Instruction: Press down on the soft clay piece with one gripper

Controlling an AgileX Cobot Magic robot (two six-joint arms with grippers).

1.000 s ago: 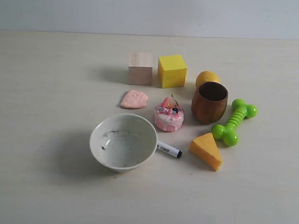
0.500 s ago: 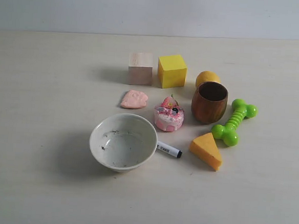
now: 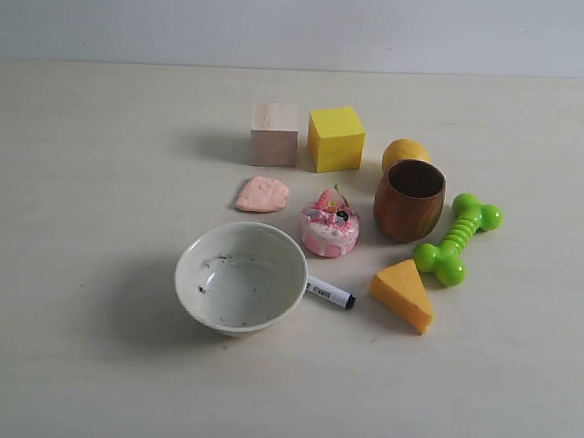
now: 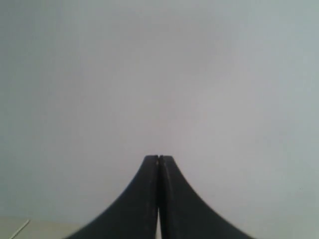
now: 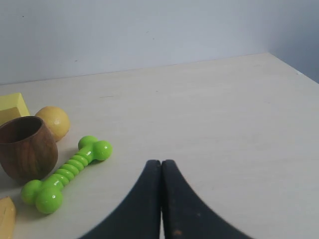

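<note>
The soft clay piece (image 3: 263, 194), a flat pale salmon-pink lump, lies on the table in front of the wooden cube (image 3: 275, 134) and left of the pink-and-white toy cake (image 3: 330, 225). Neither arm shows in the exterior view. In the left wrist view my left gripper (image 4: 158, 158) is shut, its black jaws pressed together before a blank grey wall. My right gripper (image 5: 161, 163) is also shut with nothing held, hovering over bare table to the right of the green bone toy (image 5: 66, 174). The clay does not appear in either wrist view.
A yellow cube (image 3: 336, 138), a yellow ball (image 3: 405, 152), a wooden cup (image 3: 410, 199), a green bone toy (image 3: 457, 238), an orange cheese wedge (image 3: 403, 293), a marker (image 3: 330, 293) and a white bowl (image 3: 241, 277) surround the clay.
</note>
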